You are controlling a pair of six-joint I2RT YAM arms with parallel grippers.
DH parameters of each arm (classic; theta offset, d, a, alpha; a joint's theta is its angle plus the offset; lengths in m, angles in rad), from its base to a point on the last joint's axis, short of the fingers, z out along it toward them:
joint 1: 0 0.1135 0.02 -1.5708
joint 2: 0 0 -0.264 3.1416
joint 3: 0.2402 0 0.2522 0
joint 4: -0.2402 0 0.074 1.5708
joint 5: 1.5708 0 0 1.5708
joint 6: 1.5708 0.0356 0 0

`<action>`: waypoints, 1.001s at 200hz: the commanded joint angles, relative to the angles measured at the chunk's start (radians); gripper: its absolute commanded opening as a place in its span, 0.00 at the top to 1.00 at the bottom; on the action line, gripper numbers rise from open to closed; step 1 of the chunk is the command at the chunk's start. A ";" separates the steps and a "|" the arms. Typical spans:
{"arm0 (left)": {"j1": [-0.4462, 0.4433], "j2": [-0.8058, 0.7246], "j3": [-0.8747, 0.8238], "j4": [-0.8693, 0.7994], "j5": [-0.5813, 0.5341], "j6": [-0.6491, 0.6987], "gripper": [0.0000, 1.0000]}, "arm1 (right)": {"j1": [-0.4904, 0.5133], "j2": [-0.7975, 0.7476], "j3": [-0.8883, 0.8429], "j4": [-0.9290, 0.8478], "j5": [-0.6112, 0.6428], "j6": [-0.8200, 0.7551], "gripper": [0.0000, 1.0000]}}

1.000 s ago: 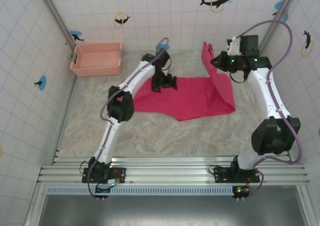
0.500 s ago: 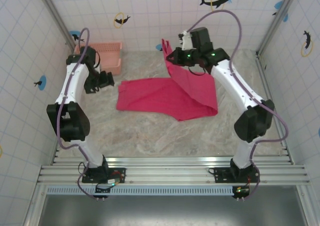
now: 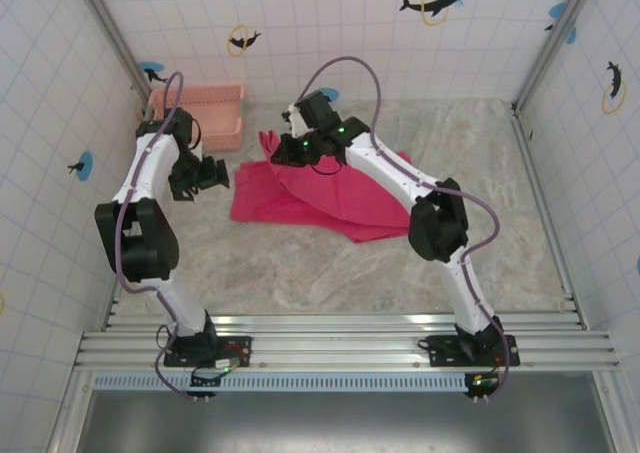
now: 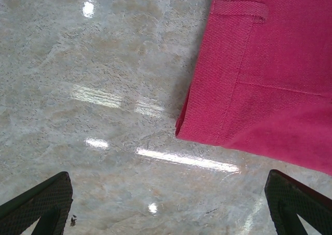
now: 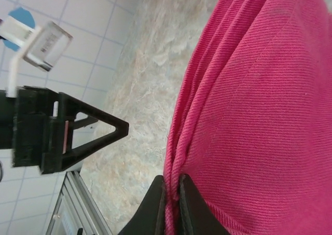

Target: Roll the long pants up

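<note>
The pants [image 3: 335, 201] lie mid-table, with part of the cloth lifted near their far left end. There the right gripper [image 5: 171, 206] is clenched on a bunched fold. The left gripper [image 3: 208, 176] hangs just left of the pants, jaws spread wide and holding nothing. A basket [image 3: 195, 116] sits in the far left corner.

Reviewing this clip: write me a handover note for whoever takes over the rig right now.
Left end effector: open, empty, above the table just off the left edge of the long pants.
Right end effector: shut on a lifted fold of the long pants.
Done: that end is drawn over the rest, which lies flat.
Left: no roll formed yet; likely set the fold down and roll along the length.
</note>
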 commanded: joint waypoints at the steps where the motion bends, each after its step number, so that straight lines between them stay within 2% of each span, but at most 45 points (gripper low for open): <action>1: -0.002 -0.006 -0.007 -0.020 0.004 0.042 0.03 | 0.028 0.098 0.115 0.009 -0.071 0.023 0.69; 16: -0.002 -0.003 -0.004 -0.032 -0.026 0.052 0.03 | 0.038 0.167 0.214 -0.037 -0.099 0.018 0.49; 37: -0.002 0.001 0.009 -0.052 -0.069 0.082 0.03 | 0.008 0.197 0.331 -0.123 -0.080 -0.028 0.40; 60: -0.005 -0.003 0.025 -0.062 -0.109 0.106 0.03 | -0.092 0.091 0.271 -0.203 -0.038 -0.118 0.39; 86: -0.086 0.008 0.081 -0.074 -0.157 0.116 0.03 | -0.262 -0.140 -0.030 -0.249 0.024 -0.238 0.38; 107: -0.179 0.055 0.133 -0.069 -0.114 0.074 0.03 | -0.420 -0.301 -0.294 -0.279 0.087 -0.331 0.38; 136: -0.275 0.144 0.124 -0.003 -0.030 -0.028 0.03 | -0.575 -0.385 -0.508 -0.337 0.135 -0.430 0.38; 161: -0.325 0.218 0.125 0.015 -0.006 -0.071 0.03 | -0.622 -0.368 -0.598 -0.332 0.154 -0.481 0.38; 190: -0.366 0.272 0.125 0.016 -0.018 -0.096 0.03 | -0.599 -0.270 -0.583 -0.324 0.185 -0.508 0.38; 200: -0.381 0.286 0.129 0.010 -0.028 -0.103 0.03 | -0.586 -0.240 -0.569 -0.315 0.243 -0.511 0.38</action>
